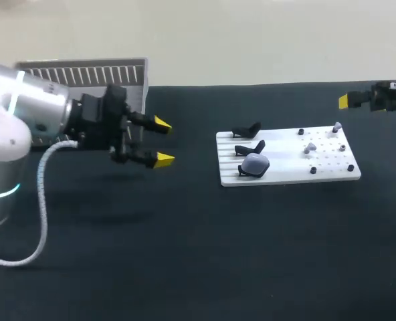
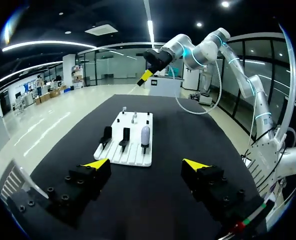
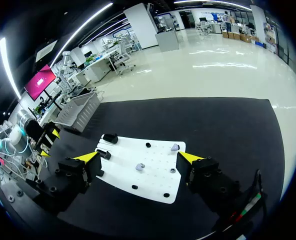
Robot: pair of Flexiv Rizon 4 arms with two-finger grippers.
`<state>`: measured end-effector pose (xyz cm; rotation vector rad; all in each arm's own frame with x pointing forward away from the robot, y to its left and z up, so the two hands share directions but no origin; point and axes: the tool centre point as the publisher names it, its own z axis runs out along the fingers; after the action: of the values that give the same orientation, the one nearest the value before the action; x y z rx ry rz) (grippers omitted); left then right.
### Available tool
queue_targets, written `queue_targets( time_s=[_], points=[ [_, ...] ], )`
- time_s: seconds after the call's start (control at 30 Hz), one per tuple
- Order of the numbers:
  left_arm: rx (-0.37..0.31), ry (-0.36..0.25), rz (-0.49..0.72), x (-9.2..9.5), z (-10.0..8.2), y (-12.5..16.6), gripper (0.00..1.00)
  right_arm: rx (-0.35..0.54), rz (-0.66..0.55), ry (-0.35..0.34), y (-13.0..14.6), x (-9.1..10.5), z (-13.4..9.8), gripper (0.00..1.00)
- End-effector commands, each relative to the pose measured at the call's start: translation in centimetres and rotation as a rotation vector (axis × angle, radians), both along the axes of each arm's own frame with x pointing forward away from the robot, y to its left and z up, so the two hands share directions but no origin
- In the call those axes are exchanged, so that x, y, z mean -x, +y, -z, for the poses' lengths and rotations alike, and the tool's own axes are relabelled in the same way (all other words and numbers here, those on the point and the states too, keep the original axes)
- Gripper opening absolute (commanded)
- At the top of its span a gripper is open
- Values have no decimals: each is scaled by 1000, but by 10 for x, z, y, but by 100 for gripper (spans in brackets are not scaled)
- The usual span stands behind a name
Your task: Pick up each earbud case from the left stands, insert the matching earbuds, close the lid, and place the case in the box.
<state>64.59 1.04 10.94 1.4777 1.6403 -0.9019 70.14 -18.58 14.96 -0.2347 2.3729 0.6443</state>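
The left jaws are held apart above the black tabletop [image 2: 158,200]. Ahead, a pale grey oval earbud case [image 2: 145,135] is carried on a white slotted board [image 2: 134,154].

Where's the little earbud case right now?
In the head view the earbud case sits on the nearest stand at the white board's left end, right of centre, two empty stands behind it.

Black matte table [image 1: 198,267], plain flat top, evenly lit; faint soft shadows toward left side.

The left hand [image 1: 162,142] and the right hand [image 3: 139,157] hover, fingers apart.
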Motion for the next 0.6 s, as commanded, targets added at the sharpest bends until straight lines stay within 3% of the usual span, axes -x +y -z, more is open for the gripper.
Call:
queue_targets(
  time_s=[0.03,0.6],
  points=[
    [-28,32,71,-15,12,-28,100,0,0,0,0,0,0,100],
    [-38,44,103,-2,38,-55,100,0,0,0,0,0,0,100]
  ],
)
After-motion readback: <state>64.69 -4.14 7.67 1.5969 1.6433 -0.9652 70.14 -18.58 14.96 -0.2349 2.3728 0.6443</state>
